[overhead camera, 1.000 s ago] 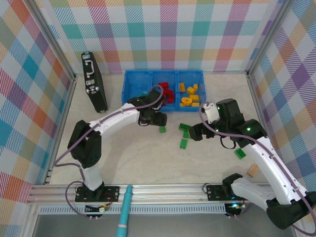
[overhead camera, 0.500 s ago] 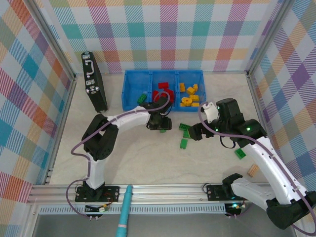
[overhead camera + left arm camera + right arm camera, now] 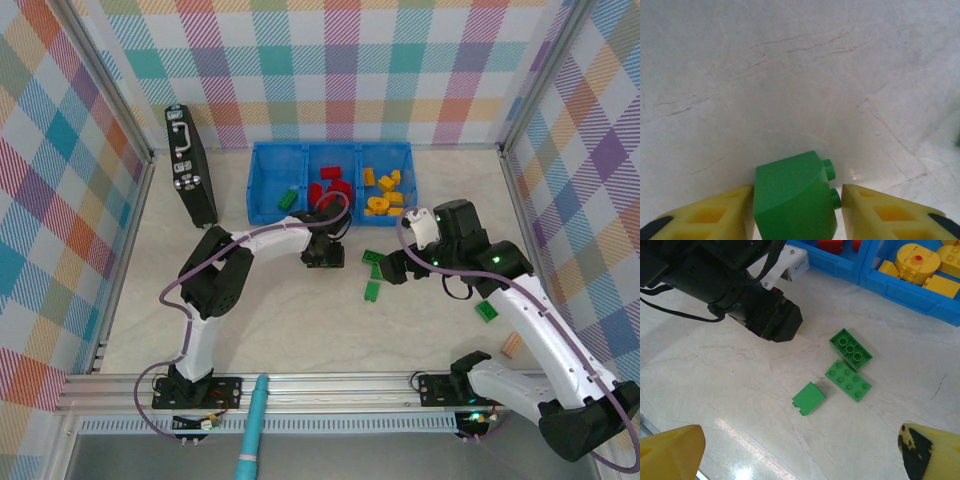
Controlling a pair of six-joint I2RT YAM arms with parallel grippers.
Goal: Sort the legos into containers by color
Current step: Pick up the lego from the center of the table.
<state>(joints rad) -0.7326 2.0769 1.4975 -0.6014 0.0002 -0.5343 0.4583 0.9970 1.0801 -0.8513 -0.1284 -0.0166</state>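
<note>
Left hand (image 3: 797, 202) is down on the counter (image 3: 790, 75) just in front of the blue tray (image 3: 262, 160), drawn in on one green brick (image 3: 790, 187): one finger flat to its smooth side, the other at the studs, no gap to be made out. Judged step: lift it and carry it to the tray's left compartment, where a single green piece (image 3: 288, 198) lies; reds (image 3: 330, 186) hold the middle, yellows (image 3: 385, 190) the right. The grip sits near the fingertips and bears on studs on one side, so a firm squeeze and a slow, straight lift look wise; clear the near wall, then let go low. Left arm: elbow raised above its base, forearm reaching right and away, wrist pitched down. Right of it, three green bricks (image 3: 848, 380) lie loose, two touching or nearly. Right hand (image 3: 800, 445) hangs above them, fingers spread wide, empty, arm bent in from the right. Another green one (image 3: 487, 310) lies beside that forearm.
</note>
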